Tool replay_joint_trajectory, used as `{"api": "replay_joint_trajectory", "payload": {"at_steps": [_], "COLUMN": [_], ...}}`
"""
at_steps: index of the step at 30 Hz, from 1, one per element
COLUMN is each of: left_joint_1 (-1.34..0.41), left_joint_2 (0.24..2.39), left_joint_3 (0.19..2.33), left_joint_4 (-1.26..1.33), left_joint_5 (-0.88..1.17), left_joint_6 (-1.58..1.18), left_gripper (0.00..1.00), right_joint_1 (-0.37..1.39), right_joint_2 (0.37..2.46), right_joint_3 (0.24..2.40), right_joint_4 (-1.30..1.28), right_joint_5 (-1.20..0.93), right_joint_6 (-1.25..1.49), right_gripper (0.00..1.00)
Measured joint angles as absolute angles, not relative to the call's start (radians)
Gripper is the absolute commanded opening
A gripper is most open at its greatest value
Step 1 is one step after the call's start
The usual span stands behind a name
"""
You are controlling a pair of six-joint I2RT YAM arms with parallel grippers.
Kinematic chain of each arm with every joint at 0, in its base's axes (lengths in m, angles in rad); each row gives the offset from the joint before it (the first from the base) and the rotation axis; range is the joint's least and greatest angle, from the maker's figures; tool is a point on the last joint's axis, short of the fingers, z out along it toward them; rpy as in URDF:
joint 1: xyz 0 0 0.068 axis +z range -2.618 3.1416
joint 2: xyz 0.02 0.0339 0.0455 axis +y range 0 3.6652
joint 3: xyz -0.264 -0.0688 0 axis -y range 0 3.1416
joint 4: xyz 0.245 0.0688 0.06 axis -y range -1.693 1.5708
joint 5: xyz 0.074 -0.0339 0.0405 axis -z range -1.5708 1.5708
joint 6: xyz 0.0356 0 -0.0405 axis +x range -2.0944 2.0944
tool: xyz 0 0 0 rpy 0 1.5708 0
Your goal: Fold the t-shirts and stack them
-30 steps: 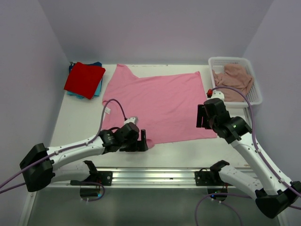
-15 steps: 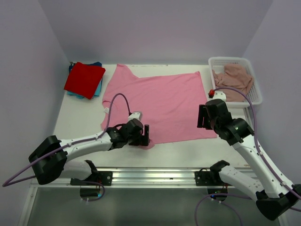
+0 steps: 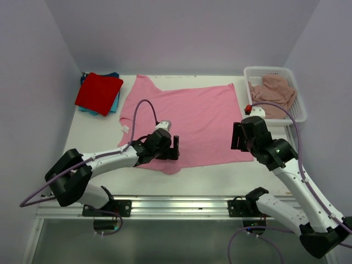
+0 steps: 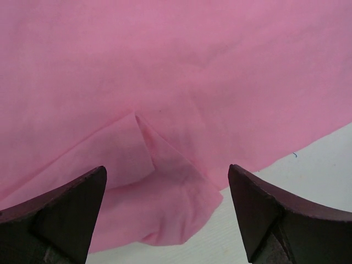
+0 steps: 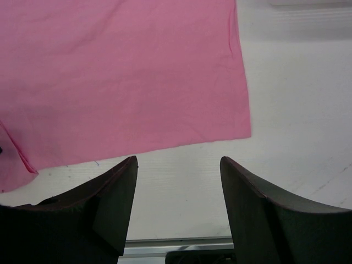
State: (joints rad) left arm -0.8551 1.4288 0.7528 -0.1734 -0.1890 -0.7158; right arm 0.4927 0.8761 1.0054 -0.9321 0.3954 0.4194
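A pink t-shirt (image 3: 184, 121) lies spread flat on the white table. Its near left part is folded over into a small flap (image 4: 165, 203). My left gripper (image 3: 174, 148) is open and empty, low over that flap; the flap lies between its fingers in the left wrist view. My right gripper (image 3: 237, 136) is open and empty above the shirt's near right corner (image 5: 242, 129). Folded red (image 3: 99, 92) and blue shirts are stacked at the far left. A crumpled dusty-pink shirt (image 3: 272, 91) lies in the white basket (image 3: 297, 113).
The basket stands at the table's far right corner. The metal rail (image 3: 181, 206) runs along the near edge. Purple walls enclose the table on three sides.
My left gripper has moved right and away from me over the shirt's near left edge, which now lies folded over in a flap. The right arm has barely moved.
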Motion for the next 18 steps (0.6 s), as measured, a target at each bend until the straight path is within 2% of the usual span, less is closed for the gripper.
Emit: {"api": "replay_joint_trajectory", "payload": {"at_steps": [4, 6, 7, 8, 9, 10, 11, 18], "left_joint_1": [-0.843, -0.846, -0.847, -0.847, -0.847, -0.847, -0.847, -0.862], "left_joint_2": [1.409, 1.390, 1.385, 1.383, 1.383, 1.386, 1.391, 1.607], "left_joint_3": [0.801, 0.852, 0.888, 0.913, 0.931, 0.942, 0.949, 1.041], "left_joint_4": [-0.249, -0.295, -0.316, -0.323, -0.324, -0.324, -0.327, -0.439], "left_joint_5": [-0.216, -0.231, -0.238, -0.241, -0.240, -0.236, -0.234, -0.190], "left_joint_6": [-0.670, -0.629, -0.599, -0.575, -0.542, -0.513, -0.483, -0.291], "left_gripper": [0.96, 0.95, 0.91, 0.87, 0.75, 0.69, 0.65, 0.72], "right_joint_1": [0.493, 0.493, 0.493, 0.493, 0.493, 0.493, 0.493, 0.493], "right_joint_2": [0.869, 0.865, 0.865, 0.865, 0.865, 0.865, 0.866, 0.876], "right_joint_3": [1.005, 1.005, 1.005, 1.005, 1.005, 1.003, 1.002, 0.997], "right_joint_4": [-0.936, -0.936, -0.937, -0.936, -0.936, -0.936, -0.935, -0.937], "right_joint_5": [0.393, 0.392, 0.390, 0.389, 0.382, 0.377, 0.374, 0.368], "right_joint_6": [0.423, 0.426, 0.426, 0.427, 0.426, 0.427, 0.428, 0.430], "right_gripper": [0.64, 0.61, 0.59, 0.50, 0.45, 0.34, 0.30, 0.34]}}
